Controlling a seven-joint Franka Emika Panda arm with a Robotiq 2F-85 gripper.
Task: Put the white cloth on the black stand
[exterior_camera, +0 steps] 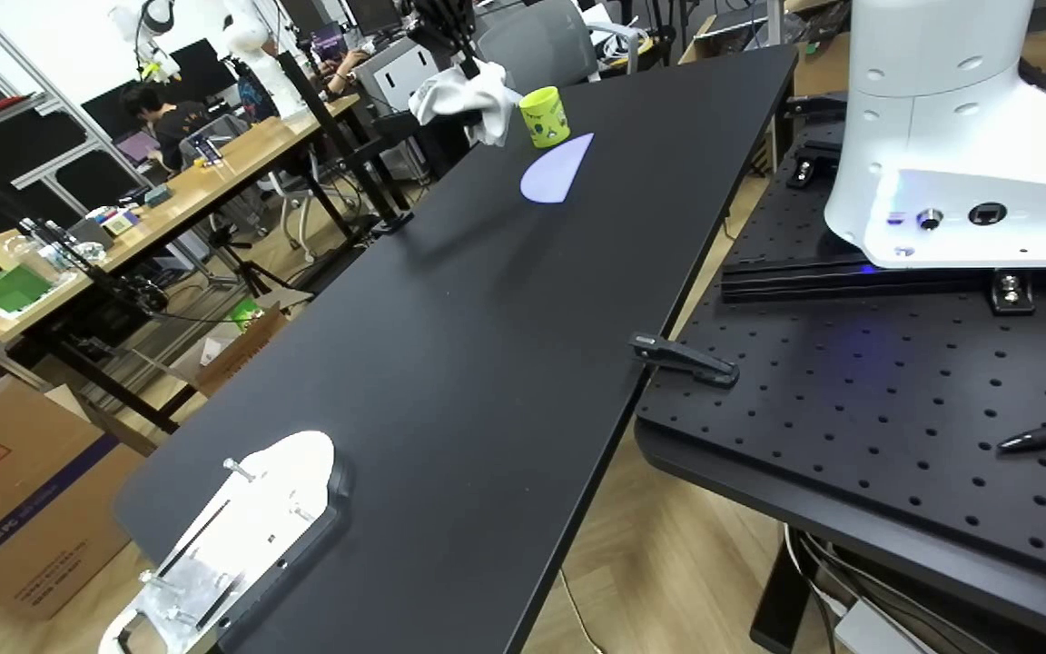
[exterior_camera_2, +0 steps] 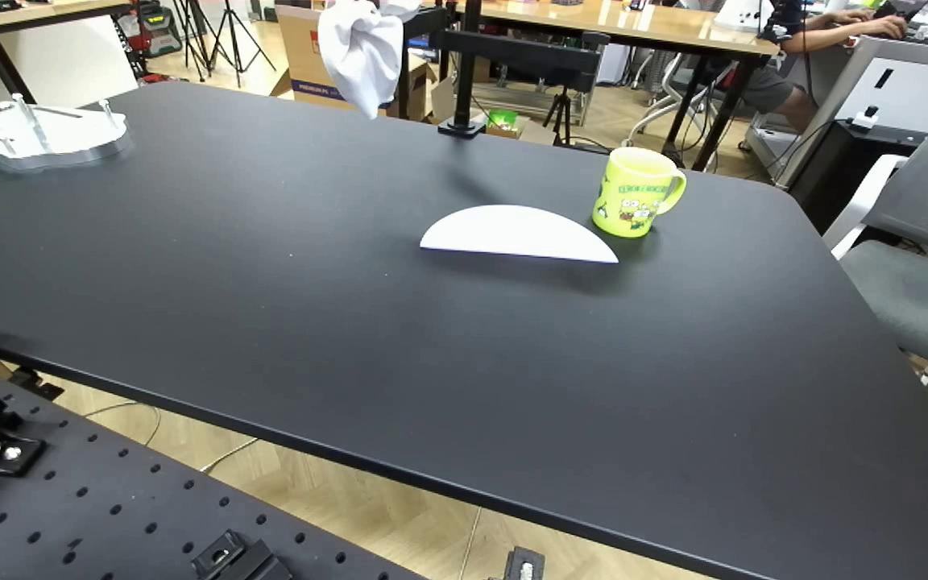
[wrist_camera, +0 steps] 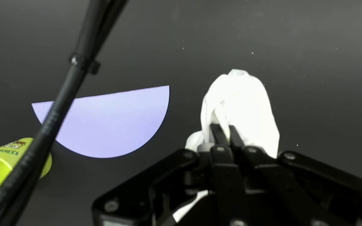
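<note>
Cables (wrist_camera: 52, 122) run nr hand (wrist_camera: 227, 135) w/ cloth (wrist_camera: 248, 103) btwn fingertips (wrist_camera: 237, 138).

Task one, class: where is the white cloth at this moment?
In the wrist view, the white cloth is right of centre, gripped in the jaws, with the pale half-disc to its left and the yellow-green mug farther left.

My remote base (exterior_camera: 936, 132): smooth, white, with round insets (exterior_camera: 970, 64). My hand (wrist_camera: 226, 133): black, jointed, with silvery screws (wrist_camera: 111, 206). My cables (wrist_camera: 64, 100): black, bound by a tie (wrist_camera: 84, 64).
</note>
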